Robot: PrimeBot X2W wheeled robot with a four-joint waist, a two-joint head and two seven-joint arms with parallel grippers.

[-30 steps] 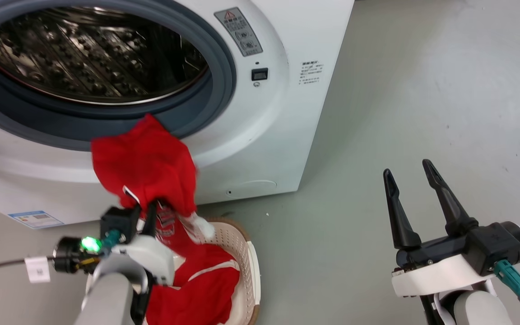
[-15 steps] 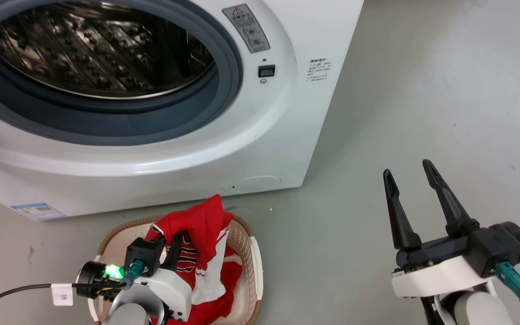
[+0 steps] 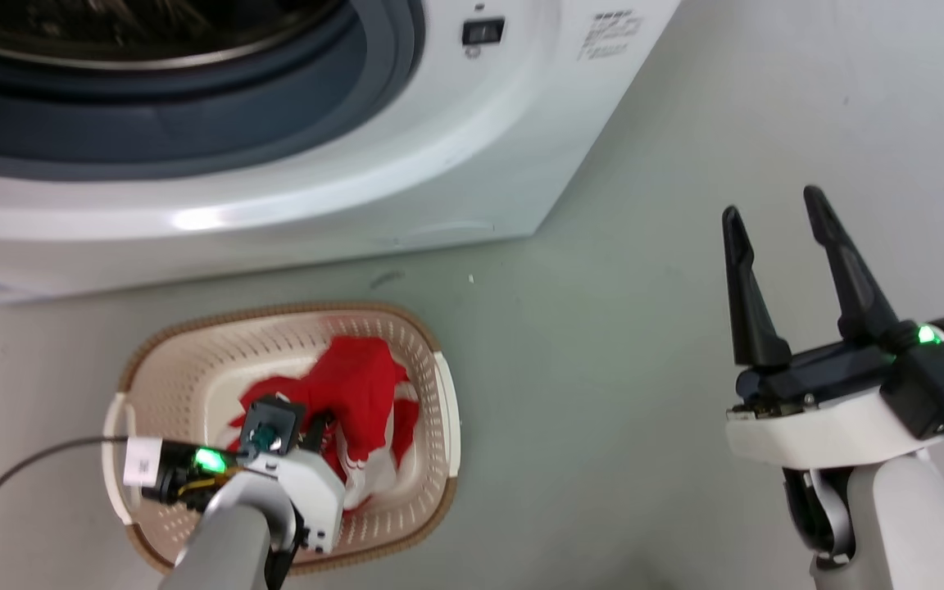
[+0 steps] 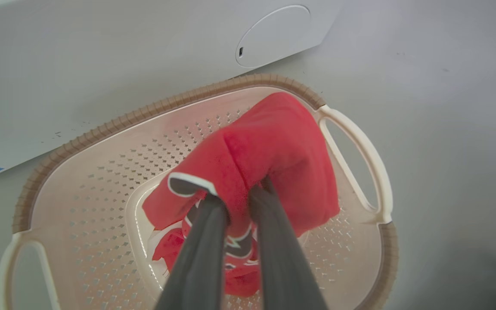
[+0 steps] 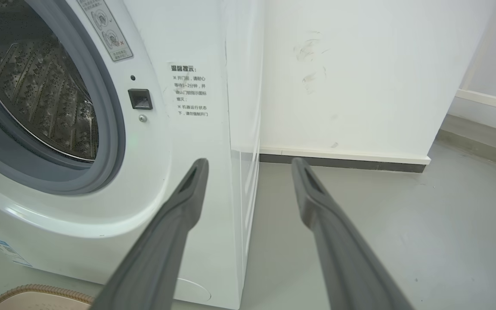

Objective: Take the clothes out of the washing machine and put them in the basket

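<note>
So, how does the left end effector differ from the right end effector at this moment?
The left end effector is shut on a red garment; the right end effector is open and empty. The left one reaches into the basket; the right one hangs over the floor. Both have two dark fingers.

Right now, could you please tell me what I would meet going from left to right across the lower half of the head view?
Basket's left handle → red clothes → basket's right handle → bare floor → right end effector.
</note>
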